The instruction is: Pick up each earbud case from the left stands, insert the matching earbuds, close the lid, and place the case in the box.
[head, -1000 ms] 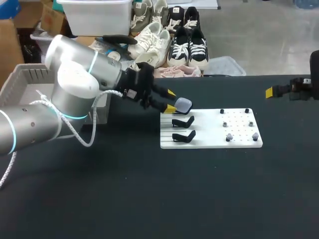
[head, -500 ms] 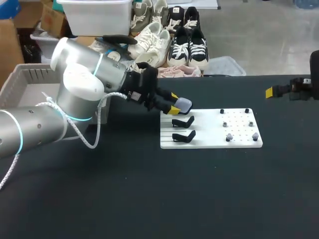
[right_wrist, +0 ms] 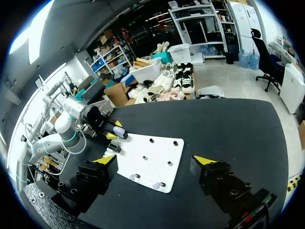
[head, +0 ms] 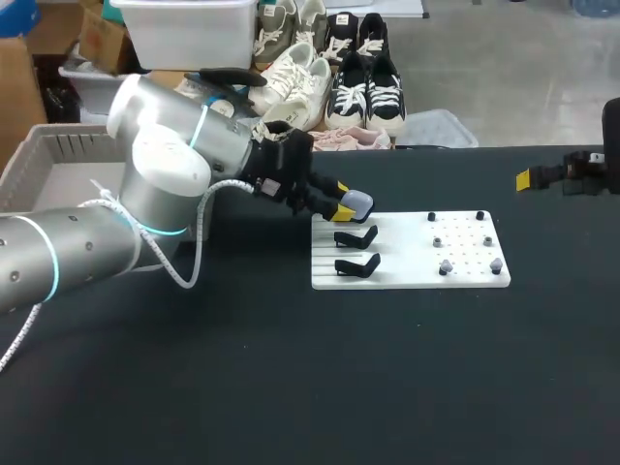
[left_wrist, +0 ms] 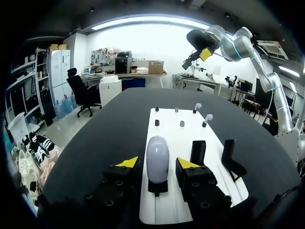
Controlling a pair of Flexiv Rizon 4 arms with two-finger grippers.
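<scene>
Left tool point(left_wrist: 158, 163), right tool point(right_wrist: 159, 160): the first half open, the second spread wide.

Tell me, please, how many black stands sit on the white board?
3, along the white board's left end: the far stand carries the earbud case between the left gripper's open fingers; the middle stand and near stand are empty.

A white board point(head: 407, 276) lies flat on the black table point(head: 291, 387).

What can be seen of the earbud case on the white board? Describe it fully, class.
The earbud case is a smooth, pale grey, rounded oval, plastic by its look, with no open lid showing. It stands upright on a black stand on the white board, between the open jaws of the left gripper. A gap shows on each side, so only the stand touches it.
</scene>
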